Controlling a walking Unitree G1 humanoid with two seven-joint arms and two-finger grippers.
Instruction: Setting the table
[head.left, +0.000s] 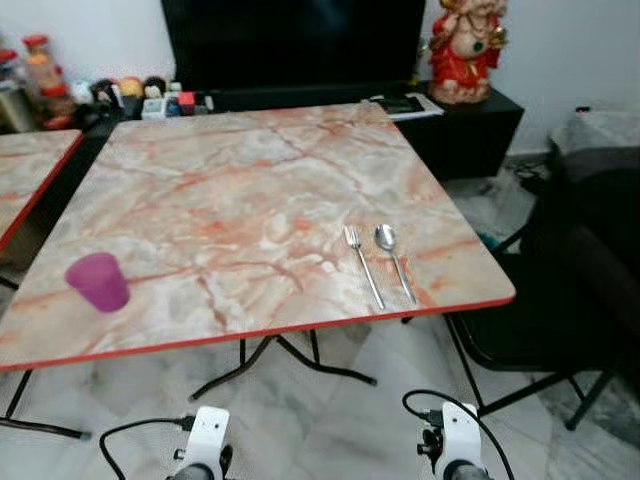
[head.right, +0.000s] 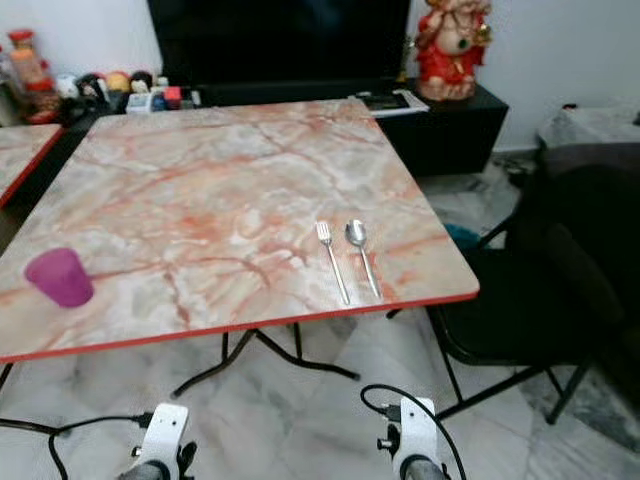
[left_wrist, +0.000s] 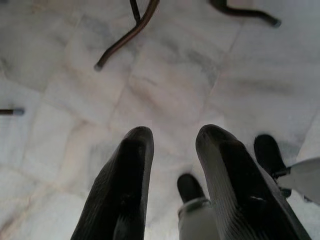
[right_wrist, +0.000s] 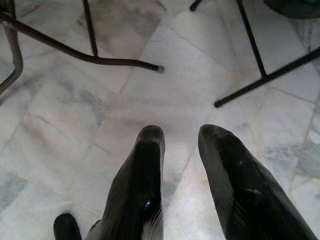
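From the left eye view, a marble-patterned table (head.left: 250, 200) with a red edge is seen, and a purple cup (head.left: 98, 281) is stood upright near its 8 o'clock corner; the inside of it can't really be made out. A fork (head.left: 364, 266) and a spoon (head.left: 395, 262) are laid side by side, close but not touching, toward the 4 o'clock part of the tabletop. Their long axes are run roughly 11 to 5 o'clock, with the tines and bowl pointed away toward the far edge and the handles toward the near edge. A black chair (head.left: 560, 300) is parked at 3 o'clock of the table, and a red figurine (head.left: 467, 45) is spotted on a dark cabinet (head.left: 470, 125) at about 1 o'clock.

The right eye view gives the same layout, nothing extra to be added.

In the left wrist view, the left gripper (left_wrist: 172, 142) is hung low over the pale marble floor (left_wrist: 165, 75), fingers parted a little with nothing held between them.

In the right wrist view, the right gripper (right_wrist: 181, 140) is likewise pointed at the floor, fingers set a small gap apart and nothing gripped, with black table legs (right_wrist: 100, 57) seen beyond
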